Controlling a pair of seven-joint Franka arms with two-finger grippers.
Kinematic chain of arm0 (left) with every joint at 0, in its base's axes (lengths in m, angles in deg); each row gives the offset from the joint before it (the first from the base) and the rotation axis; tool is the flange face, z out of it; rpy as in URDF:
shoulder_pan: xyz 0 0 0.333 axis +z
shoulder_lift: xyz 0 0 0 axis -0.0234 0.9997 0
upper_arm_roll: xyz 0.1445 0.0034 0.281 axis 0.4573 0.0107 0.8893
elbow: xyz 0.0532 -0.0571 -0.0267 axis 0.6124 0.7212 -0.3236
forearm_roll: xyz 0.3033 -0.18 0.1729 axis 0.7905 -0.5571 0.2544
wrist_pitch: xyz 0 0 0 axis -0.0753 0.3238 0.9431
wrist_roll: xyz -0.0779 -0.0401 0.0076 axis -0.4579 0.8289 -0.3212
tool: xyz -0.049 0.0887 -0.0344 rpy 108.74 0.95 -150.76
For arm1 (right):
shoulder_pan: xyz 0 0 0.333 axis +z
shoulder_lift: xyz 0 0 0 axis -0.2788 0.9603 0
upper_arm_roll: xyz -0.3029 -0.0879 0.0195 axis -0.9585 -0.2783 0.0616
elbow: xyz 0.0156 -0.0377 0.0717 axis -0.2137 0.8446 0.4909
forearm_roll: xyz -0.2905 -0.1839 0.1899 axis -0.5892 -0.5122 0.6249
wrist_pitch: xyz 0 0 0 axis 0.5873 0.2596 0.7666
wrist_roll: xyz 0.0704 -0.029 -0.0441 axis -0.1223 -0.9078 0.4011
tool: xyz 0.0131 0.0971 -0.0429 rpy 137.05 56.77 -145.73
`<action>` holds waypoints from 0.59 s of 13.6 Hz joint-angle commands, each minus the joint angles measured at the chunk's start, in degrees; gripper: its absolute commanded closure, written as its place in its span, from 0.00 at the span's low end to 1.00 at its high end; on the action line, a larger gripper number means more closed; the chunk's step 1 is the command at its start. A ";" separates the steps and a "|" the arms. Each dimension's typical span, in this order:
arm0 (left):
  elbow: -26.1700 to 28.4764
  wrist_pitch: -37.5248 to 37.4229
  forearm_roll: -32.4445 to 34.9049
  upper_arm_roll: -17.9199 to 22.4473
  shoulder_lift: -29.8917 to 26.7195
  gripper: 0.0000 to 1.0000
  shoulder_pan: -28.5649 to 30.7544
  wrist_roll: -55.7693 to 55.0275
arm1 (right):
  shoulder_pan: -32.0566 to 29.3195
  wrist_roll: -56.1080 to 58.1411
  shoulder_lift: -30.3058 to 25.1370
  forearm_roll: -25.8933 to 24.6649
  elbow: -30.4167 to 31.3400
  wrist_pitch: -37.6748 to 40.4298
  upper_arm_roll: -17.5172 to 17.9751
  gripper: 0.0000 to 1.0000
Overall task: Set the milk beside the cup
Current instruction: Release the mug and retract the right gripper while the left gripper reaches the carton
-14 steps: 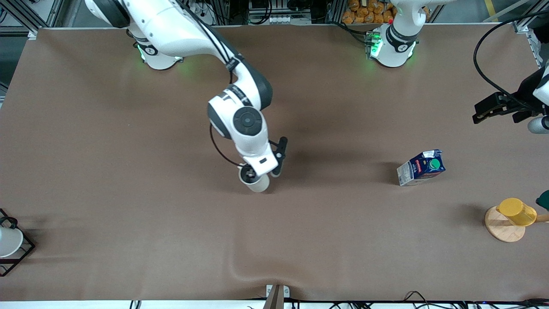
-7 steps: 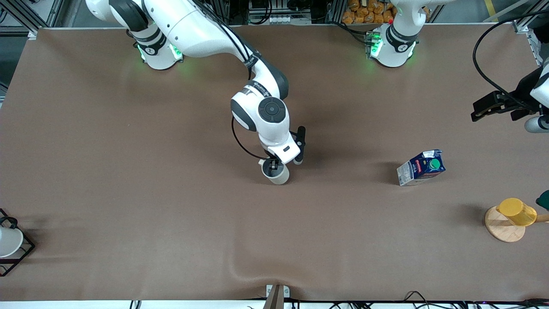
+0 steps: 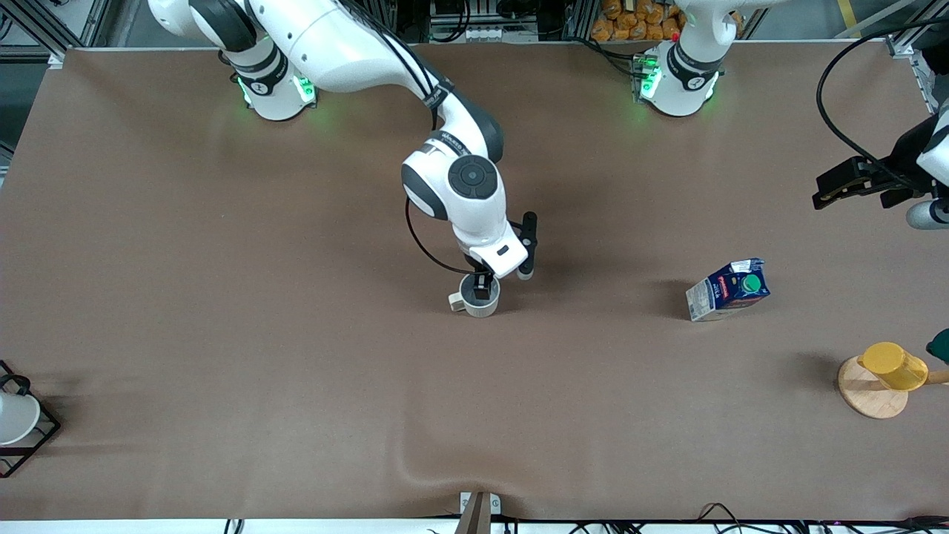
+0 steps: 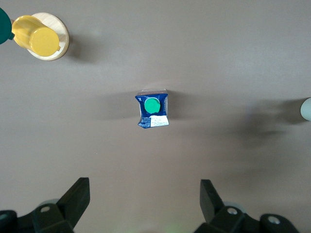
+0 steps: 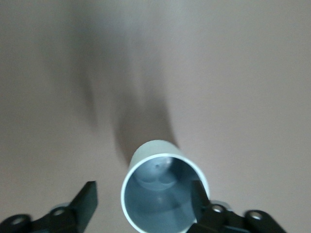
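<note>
The cup (image 3: 478, 297), an off-white mug with a grey inside, stands upright near the table's middle, its handle toward the right arm's end. My right gripper (image 3: 483, 284) is right over it and open. In the right wrist view one finger (image 5: 200, 196) is at the cup (image 5: 163, 194) rim and the other (image 5: 87, 198) stands well clear of it, with the right gripper (image 5: 144, 199) gripping nothing. The milk (image 3: 728, 289) stands apart, toward the left arm's end. My left gripper (image 3: 834, 189) waits high over bare table, open (image 4: 144, 194), with the milk (image 4: 152, 109) in view below.
A yellow cup (image 3: 893, 365) hangs on a wooden cup stand with a round base, nearer the front camera than the milk; it also shows in the left wrist view (image 4: 38, 35). A white cup in a black wire frame (image 3: 16, 419) sits at the right arm's end.
My right arm carried the cup toward the left arm's end, set it upright on the table and opened its fingers. The milk and the left arm have not moved.
</note>
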 commanded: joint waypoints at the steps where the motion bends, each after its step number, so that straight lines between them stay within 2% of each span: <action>1: 0.41 1.45 -1.24 -0.16 0.84 0.00 0.46 0.41 | -1.91 -0.24 -6.35 0.62 1.17 1.41 -0.30 0.00; 6: 2.25 10.94 -1.06 -0.16 8.75 0.00 0.20 0.50 | -12.45 -0.68 -14.62 0.54 1.52 9.40 -0.47 0.00; 8: 4.88 16.03 -1.06 -0.16 10.33 0.00 0.28 0.41 | -19.47 0.55 -16.91 0.97 1.52 14.13 -0.13 0.00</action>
